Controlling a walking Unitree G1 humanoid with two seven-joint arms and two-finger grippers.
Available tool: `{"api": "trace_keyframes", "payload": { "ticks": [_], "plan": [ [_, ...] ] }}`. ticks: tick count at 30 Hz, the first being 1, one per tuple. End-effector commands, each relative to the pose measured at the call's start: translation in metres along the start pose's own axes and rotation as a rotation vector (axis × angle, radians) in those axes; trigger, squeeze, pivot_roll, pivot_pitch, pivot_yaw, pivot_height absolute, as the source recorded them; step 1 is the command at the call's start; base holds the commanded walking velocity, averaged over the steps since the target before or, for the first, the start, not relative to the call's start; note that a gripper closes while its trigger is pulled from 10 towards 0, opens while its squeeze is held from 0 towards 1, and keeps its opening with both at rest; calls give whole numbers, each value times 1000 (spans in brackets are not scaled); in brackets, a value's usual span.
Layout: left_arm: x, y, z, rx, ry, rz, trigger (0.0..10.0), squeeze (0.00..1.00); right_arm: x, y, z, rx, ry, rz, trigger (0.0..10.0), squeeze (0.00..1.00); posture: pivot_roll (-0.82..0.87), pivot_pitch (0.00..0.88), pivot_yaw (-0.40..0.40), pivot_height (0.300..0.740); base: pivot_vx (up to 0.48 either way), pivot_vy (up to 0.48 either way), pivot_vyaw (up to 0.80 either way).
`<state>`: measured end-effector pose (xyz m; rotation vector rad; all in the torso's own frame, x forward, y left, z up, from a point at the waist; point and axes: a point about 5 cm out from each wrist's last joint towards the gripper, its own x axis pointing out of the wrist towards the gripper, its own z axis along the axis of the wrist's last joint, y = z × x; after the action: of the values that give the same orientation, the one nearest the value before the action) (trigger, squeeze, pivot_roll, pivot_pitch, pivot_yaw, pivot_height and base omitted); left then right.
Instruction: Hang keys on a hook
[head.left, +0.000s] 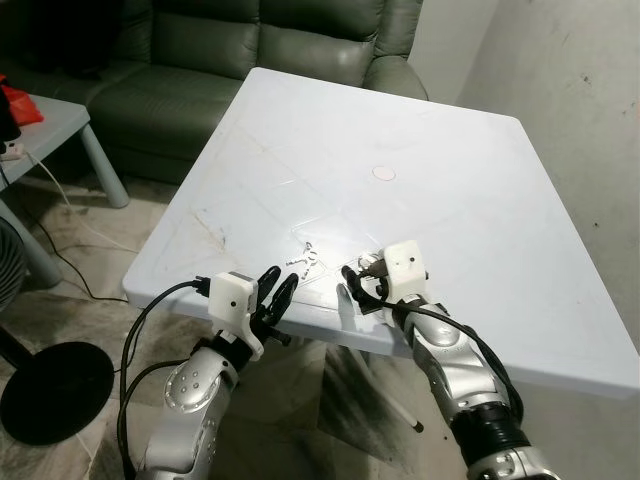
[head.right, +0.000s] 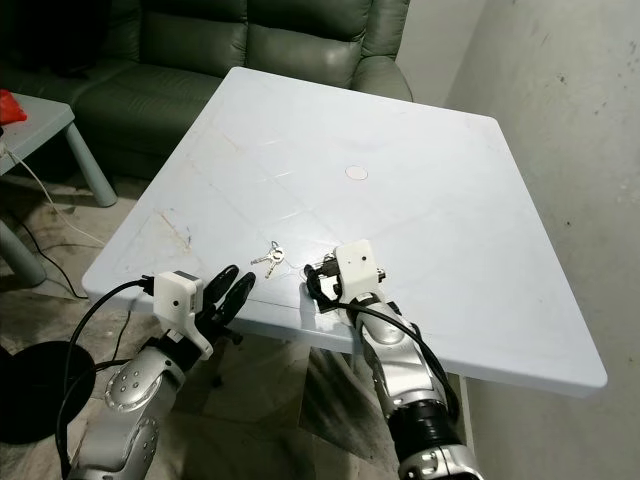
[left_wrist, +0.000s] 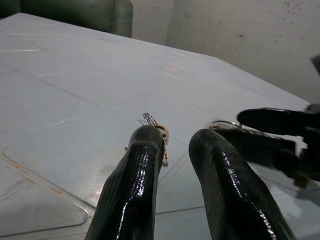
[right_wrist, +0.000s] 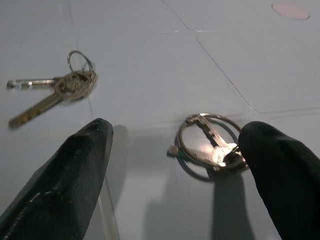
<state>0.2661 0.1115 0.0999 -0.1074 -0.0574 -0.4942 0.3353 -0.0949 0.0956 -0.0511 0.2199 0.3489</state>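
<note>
I see the right end effector (right_wrist: 175, 165) spread open, low over the tabletop (head.left: 450, 180); a ring (right_wrist: 210, 140) lies between its fingers, touching neither. Keys (right_wrist: 50, 95) lie flat just beyond its other finger. Left end effector (left_wrist: 172, 150), fingers parted, empty, points at keys from near edge.

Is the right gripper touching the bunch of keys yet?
Apart. In the right wrist view the keys lie on the table beyond the open right gripper, with bare tabletop between them and the nearer finger.
</note>
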Motion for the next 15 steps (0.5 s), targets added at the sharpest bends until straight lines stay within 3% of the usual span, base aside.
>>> {"api": "trace_keyframes", "payload": {
  "ticks": [1,3,15],
  "plan": [
    [0,-8,2,9,3,-19,10000,0,1,-6,-3,63,39,-35,10000,0,81,122,-148,740,0,0,0],
    [-1,-10,1,8,6,-19,10000,0,3,-6,-2,124,43,-24,10000,0,84,122,-150,740,0,0,0],
    [-1,-12,3,6,9,-13,10000,0,4,-21,15,221,-71,-96,10000,0,85,117,-152,740,0,0,0]
  ]
}}
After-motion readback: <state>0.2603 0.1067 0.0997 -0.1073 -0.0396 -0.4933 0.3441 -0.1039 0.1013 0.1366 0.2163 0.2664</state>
